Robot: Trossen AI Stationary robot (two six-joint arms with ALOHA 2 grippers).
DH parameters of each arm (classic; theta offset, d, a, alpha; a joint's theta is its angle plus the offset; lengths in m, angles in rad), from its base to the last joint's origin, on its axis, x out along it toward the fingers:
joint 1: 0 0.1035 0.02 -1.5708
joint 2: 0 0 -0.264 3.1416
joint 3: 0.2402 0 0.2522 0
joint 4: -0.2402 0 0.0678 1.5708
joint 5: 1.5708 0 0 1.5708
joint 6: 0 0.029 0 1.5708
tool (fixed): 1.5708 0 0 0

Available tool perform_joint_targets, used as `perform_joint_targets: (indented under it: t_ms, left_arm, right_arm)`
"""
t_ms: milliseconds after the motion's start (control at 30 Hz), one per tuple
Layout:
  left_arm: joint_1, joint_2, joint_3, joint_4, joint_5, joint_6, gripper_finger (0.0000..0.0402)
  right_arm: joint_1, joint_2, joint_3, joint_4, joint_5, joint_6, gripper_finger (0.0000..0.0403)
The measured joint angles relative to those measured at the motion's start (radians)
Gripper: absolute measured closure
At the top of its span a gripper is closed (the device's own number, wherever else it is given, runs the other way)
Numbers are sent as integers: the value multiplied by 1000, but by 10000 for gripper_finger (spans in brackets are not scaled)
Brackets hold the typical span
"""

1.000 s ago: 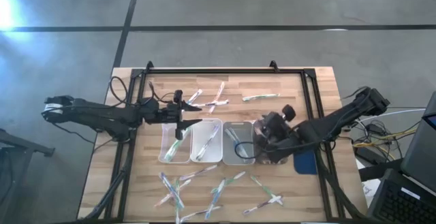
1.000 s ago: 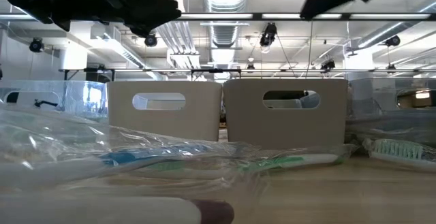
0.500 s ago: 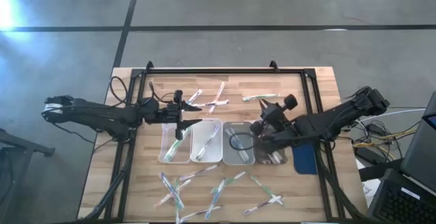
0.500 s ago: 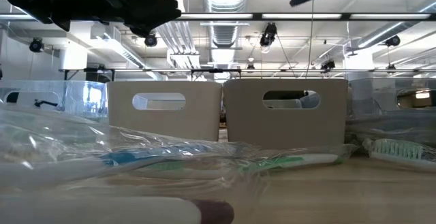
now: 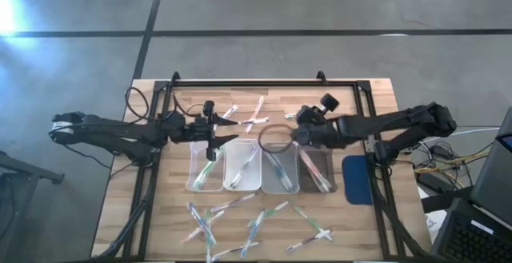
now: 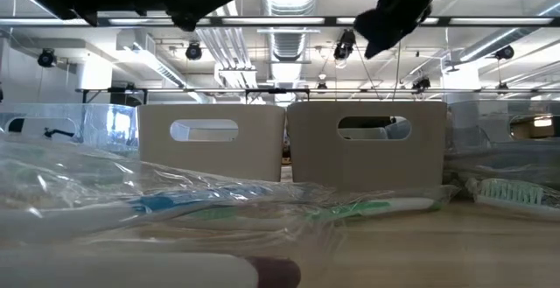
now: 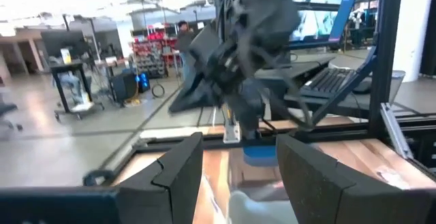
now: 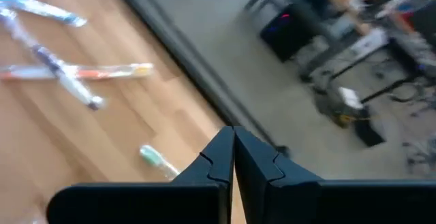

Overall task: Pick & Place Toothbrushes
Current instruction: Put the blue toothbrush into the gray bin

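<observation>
Four clear trays (image 5: pixel 258 166) sit side by side at the middle of the tabletop (image 5: pixel 364 219), long sides touching. Each holds at least one toothbrush; the one in the second tray (image 5: pixel 244 165) lies slantwise.

Edges: a black frame (image 5: pixel 248 81) runs along the far edge and down both sides. A blue pad (image 5: pixel 358 179) lies near the right edge, just beside the rightmost tray. Bare wood shows at the far left corner and the near right corner.

Loose toothbrushes:
- far strip, between trays and frame: a small crossed group (image 5: pixel 250 117) and one lying alone (image 5: pixel 304 114) toward the right.
- near edge: a scattered row (image 5: pixel 254 223), several crossing each other. Low view shows these close up in crinkled wrap, one with green on it (image 6: pixel 367 207).

Left gripper (image 5: pixel 214 133): over the far end of the leftmost tray, fingers (image 7: pixel 178 176) spread well apart, nothing between them.

Right gripper (image 5: pixel 298 134): over the far strip, beyond the two right-hand trays, raised off the table. Fingers (image 8: pixel 211 161) pressed flat together, nothing caught between them. Its wrist view looks down on the far-strip toothbrushes (image 8: pixel 75 71) and the table edge beyond. A loop of cable (image 5: pixel 274 141) hangs over the third tray.

Between the two grippers the space above the second tray is open.
</observation>
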Motion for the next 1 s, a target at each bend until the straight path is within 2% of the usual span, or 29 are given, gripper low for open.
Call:
perform_joint_targets:
  t_ms: [200, 367, 600, 733, 800, 900, 1000]
  left_arm:
    - [0, 0, 21, 6, -5, 129, 211]
    - [0, 0, 44, 7, -6, 234, 211]
    - [0, 0, 71, 10, -8, 383, 211]
    - [0, 0, 89, 21, -8, 461, 211]
    - [0, -3, 91, 21, -15, 479, 211]
    - [0, -8, 90, 20, -95, 475, 211]
    - [0, -13, 86, 20, -190, 472, 211]
  right_arm:
    - [-124, -1, -9, 227, -309, -299, 394]
    - [-161, -1, 23, 348, -420, -504, 394]
    - [-161, -1, 96, 356, -648, -873, 394]
    - [-161, 0, 135, 357, -659, -1110, 394]
    - [-161, 0, 158, 360, -658, -1150, 394]
    - [-161, 0, 195, 349, -665, -1158, 394]
    - [-161, 0, 224, 332, -729, -1204, 394]
